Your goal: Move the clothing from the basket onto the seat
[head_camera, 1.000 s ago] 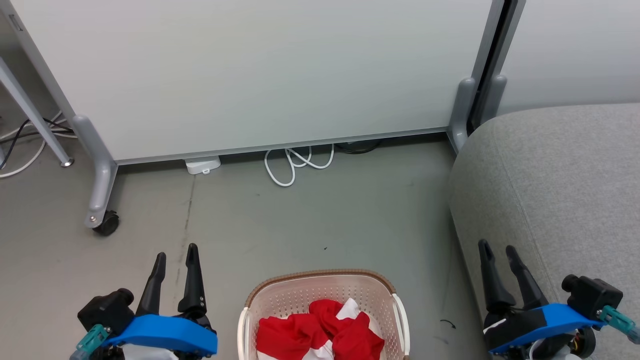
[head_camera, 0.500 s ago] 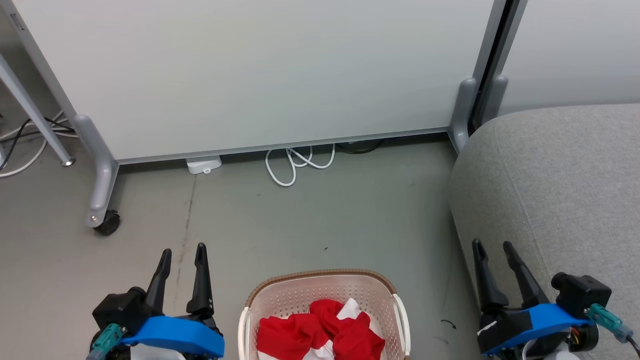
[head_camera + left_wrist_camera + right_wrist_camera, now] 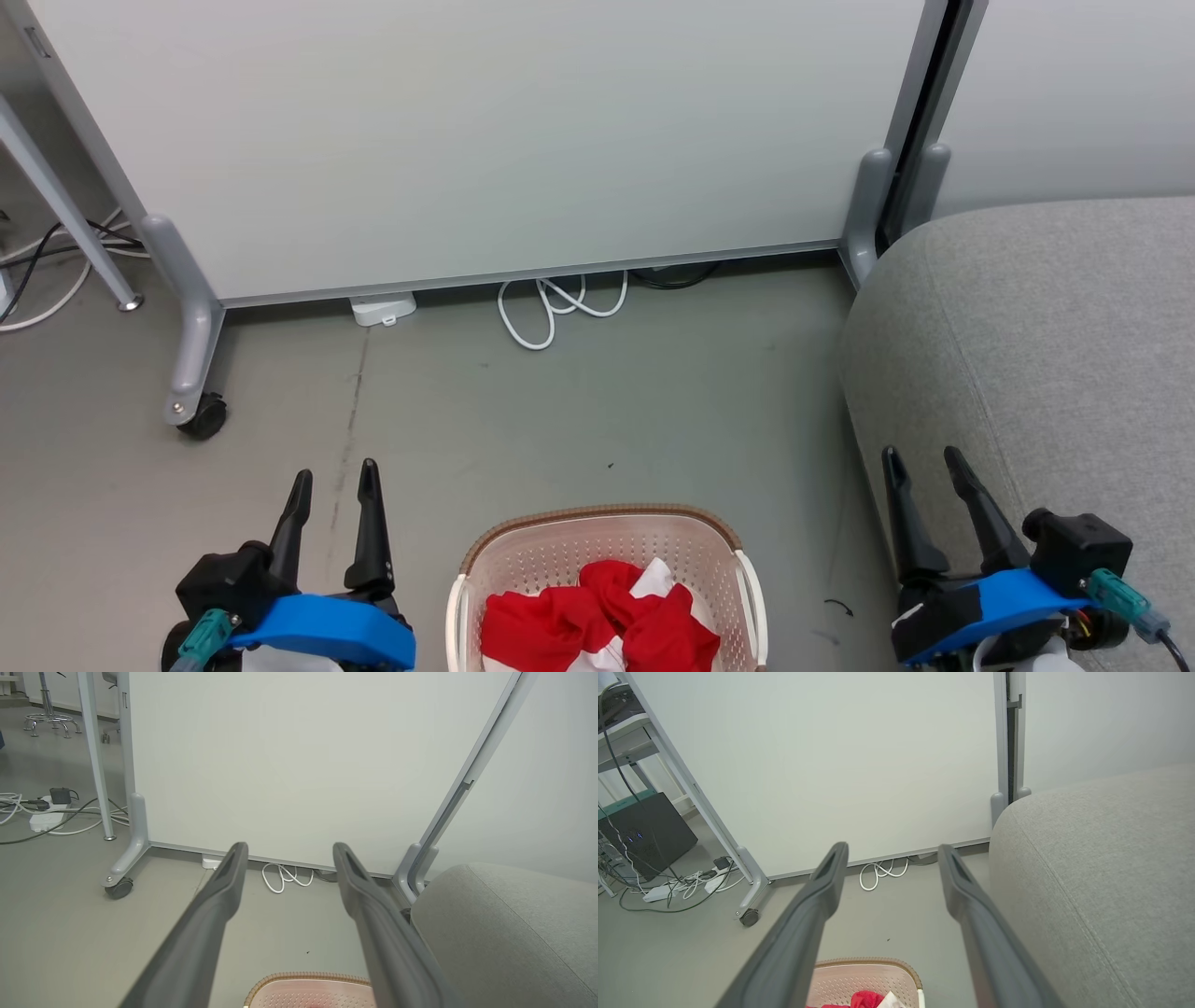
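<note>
crumpled red-and-white clothing (image 3: 597, 621) fills cream basket (image 3: 523, 551)

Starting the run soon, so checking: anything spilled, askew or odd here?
Nothing much. The basket stands upright with the clothing bunched inside, none spilled. Only a small dark scrap lies on the floor beside the sofa.

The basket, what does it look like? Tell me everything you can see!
The basket is cream-white plastic, dotted all over with little holes, with rounded corners and a brown woven-looking band along its rim. It stands upright on the grey floor, left of the grey sofa and apart from it. Crumpled red and white clothing lies inside. Its near part is cut off at the head view's bottom edge.
</note>
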